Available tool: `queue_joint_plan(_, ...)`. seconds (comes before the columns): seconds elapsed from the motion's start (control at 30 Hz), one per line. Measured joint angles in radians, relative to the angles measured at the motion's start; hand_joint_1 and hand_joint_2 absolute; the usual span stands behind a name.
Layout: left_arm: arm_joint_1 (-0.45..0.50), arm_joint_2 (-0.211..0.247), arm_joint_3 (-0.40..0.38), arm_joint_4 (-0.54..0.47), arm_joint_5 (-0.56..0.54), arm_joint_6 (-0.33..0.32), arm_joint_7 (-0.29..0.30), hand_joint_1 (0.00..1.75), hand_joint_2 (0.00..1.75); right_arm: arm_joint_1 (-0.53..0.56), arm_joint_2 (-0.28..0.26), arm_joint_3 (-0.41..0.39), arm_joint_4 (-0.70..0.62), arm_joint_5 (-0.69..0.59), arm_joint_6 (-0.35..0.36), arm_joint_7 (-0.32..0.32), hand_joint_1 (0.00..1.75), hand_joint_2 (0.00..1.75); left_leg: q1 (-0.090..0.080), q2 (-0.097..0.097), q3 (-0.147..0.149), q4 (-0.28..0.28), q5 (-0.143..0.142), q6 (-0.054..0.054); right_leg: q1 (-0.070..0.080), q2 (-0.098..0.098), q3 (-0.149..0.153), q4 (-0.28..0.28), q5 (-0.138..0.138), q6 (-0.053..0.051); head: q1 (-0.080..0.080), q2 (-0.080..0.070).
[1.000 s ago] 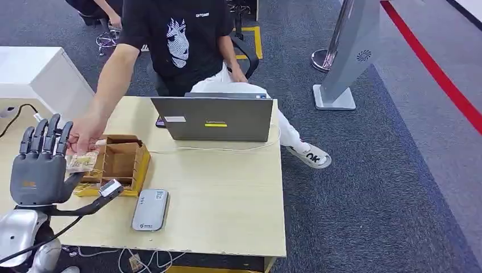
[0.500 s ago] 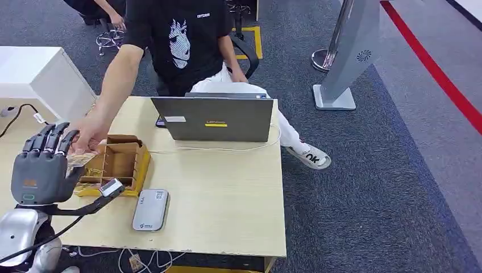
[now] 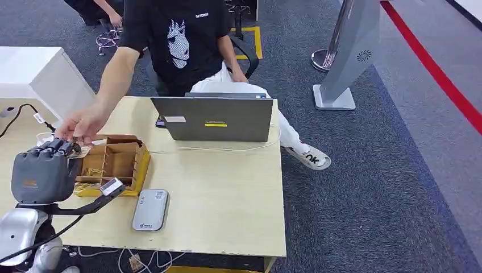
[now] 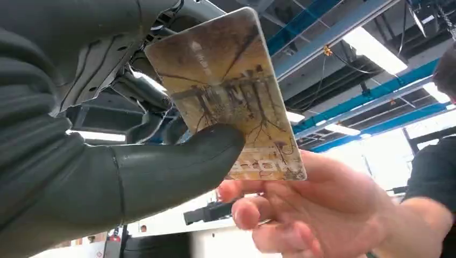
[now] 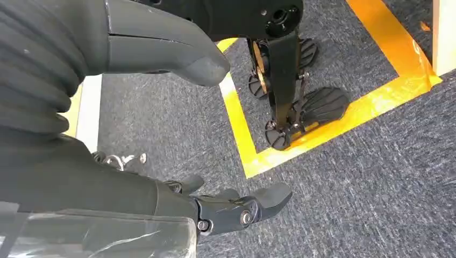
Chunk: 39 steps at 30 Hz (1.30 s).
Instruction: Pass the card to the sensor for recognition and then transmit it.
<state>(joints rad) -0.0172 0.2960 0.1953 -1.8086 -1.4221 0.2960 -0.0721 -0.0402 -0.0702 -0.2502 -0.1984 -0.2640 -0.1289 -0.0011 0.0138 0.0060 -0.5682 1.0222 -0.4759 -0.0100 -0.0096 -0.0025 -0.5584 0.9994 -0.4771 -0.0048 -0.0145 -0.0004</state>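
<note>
Card point(image 4: 228, 97) sits pinched in the left hand point(image 3: 42, 173), the thick thumb pressing its face against the darker fingers point(image 4: 145, 88) behind it, so that hand is clenched on it. In the head view the left hand hangs over the near-left part of the worktop point(image 3: 227, 187), beside the wooden organiser point(image 3: 116, 162), with a person's hand point(image 3: 82, 125) reaching in just above it.

What the coming move seems to turn on is the free end of the card: it juts out past the thumb toward the person's hand, its long axis running away from the palm. The left wrist view shows the person's fingers touching or nearly touching that far end; whether they grip it I cannot tell. The head view barely shows the card but places the grey reader point(image 3: 150, 209) on the worktop, near and to the right of the hand.

The right hand point(image 5: 177, 177) hangs over carpet, fingers loose and grasping nothing, well apart from the card.
</note>
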Motion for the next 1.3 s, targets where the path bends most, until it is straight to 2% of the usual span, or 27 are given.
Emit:
queue_joint_plan(0.1,0.0,-0.006,0.0,0.0,0.03,-0.007,-0.016,1.75,1.75,0.0,0.0,0.0,0.0,0.003,0.0,0.0,0.0,1.75,0.0,0.0,0.0,0.0,0.0,0.0,0.0,0.0,0.0,0.0,0.0,0.0,0.0,0.0)
queue_joint_plan(0.2,0.002,-0.03,-0.026,0.0,0.105,-0.045,-0.07,1.75,1.75,0.0,0.0,0.0,0.0,0.007,0.0,0.0,0.0,1.75,0.0,0.0,0.0,0.0,0.0,0.0,0.0,0.0,0.0,0.0,0.0,0.0,0.0,0.0)
queue_joint_plan(0.33,0.02,-0.076,-0.133,0.038,0.122,-0.058,-0.081,1.75,1.75,-0.001,0.0,0.0,0.0,0.019,0.002,-0.002,0.0,1.75,-0.002,0.0,0.0,0.0,0.0,0.001,-0.001,0.0,0.0,0.0,0.001,0.001,0.0,0.0)
queue_joint_plan(0.43,0.024,-0.103,-0.212,0.118,0.125,-0.064,-0.082,1.75,1.75,-0.001,0.0,0.0,0.0,0.027,0.003,-0.002,0.0,1.75,-0.003,0.0,0.0,0.0,0.0,0.001,-0.003,0.0,0.0,0.0,0.001,0.001,0.0,0.0)
queue_joint_plan(0.67,0.027,-0.128,-0.32,0.25,0.125,-0.063,-0.08,1.75,1.75,-0.001,0.0,0.0,0.0,0.044,0.003,0.001,0.0,1.75,-0.002,0.0,0.0,0.0,0.0,0.001,-0.003,0.0,0.0,0.0,0.001,0.001,0.0,0.0)
queue_joint_plan(0.9,0.025,-0.129,-0.348,0.307,0.121,-0.064,-0.065,1.75,1.75,-0.001,0.0,0.0,0.0,0.054,0.004,0.001,0.0,1.75,-0.002,0.0,-0.001,0.0,0.0,0.001,-0.003,0.0,-0.001,0.0,0.001,0.001,0.0,0.0)
queue_joint_plan(1.1,0.024,-0.123,-0.349,0.346,0.097,-0.064,-0.029,1.75,1.75,-0.001,0.0,0.0,0.0,0.065,0.005,0.001,0.0,1.75,-0.002,0.0,-0.001,0.0,0.0,0.001,-0.003,0.0,-0.001,0.0,0.001,0.001,0.0,0.0)
queue_joint_plan(1.3,0.022,-0.112,-0.349,0.388,0.092,-0.06,-0.021,1.75,1.75,-0.001,0.0,0.001,0.0,0.072,0.005,0.001,0.0,1.75,-0.002,0.0,-0.001,0.0,0.0,0.001,-0.003,0.0,0.0,0.0,0.001,0.001,0.0,0.0)
